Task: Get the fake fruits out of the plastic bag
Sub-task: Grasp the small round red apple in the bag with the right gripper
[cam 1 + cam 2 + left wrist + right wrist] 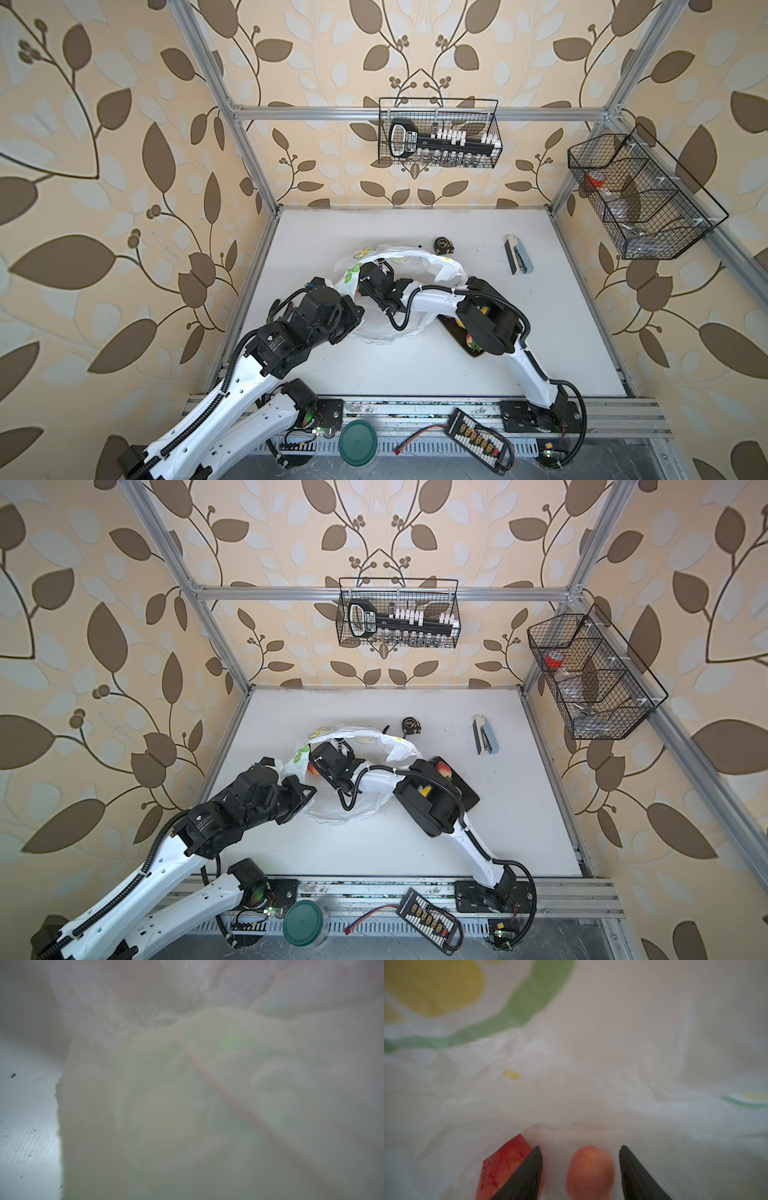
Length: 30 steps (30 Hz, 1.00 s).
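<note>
**Claw astride a fruit in the bag**

The plastic bag (440,266) lies mid-table, its rim arching over the right gripper (580,1146), whose fingers stand apart around a small pink fruit (589,1169), long axis along them. A red apple (506,1165) sits beside one finger, half under a plastic fold. The left gripper, closed, is hidden at the bag's left edge. Tape measure (443,245) and stapler (518,259) lie beyond the bag.
</note>
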Motion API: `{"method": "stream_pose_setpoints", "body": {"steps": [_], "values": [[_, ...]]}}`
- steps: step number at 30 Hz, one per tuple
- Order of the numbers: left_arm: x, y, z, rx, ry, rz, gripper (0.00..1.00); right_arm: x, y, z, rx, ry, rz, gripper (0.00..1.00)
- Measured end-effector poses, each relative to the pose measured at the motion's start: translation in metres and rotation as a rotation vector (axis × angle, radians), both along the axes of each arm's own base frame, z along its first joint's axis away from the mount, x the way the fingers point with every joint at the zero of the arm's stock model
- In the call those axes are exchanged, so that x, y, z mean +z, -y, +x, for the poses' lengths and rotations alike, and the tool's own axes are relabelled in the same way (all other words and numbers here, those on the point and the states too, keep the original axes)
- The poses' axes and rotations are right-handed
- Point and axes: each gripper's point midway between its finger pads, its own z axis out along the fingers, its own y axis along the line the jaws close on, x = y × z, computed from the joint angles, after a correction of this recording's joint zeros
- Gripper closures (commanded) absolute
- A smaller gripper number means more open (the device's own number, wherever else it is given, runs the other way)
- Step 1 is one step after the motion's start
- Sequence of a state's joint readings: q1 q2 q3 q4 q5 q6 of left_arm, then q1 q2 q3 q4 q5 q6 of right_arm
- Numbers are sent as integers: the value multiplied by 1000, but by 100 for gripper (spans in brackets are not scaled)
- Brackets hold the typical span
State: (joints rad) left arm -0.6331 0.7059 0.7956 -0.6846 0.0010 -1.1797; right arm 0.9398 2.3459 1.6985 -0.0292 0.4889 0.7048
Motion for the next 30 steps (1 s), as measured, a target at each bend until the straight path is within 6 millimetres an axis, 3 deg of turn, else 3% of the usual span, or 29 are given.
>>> {"method": "stream_pose_setpoints", "body": {"steps": [6, 21, 25, 30], "values": [[0, 0, 0, 0, 0, 0, 100, -22, 8, -1, -27, -25, -51, 45], [2, 0, -1, 0, 6, -4, 100, -19, 10, 0, -4, -10, -76, 70], [3, -1, -1, 1, 9, -6, 100, -4, 18, -19, 40, -10, -80, 72], [3, -1, 0, 1, 11, -7, 100, 47, 24, -57, 120, 26, -25, 72]]}}
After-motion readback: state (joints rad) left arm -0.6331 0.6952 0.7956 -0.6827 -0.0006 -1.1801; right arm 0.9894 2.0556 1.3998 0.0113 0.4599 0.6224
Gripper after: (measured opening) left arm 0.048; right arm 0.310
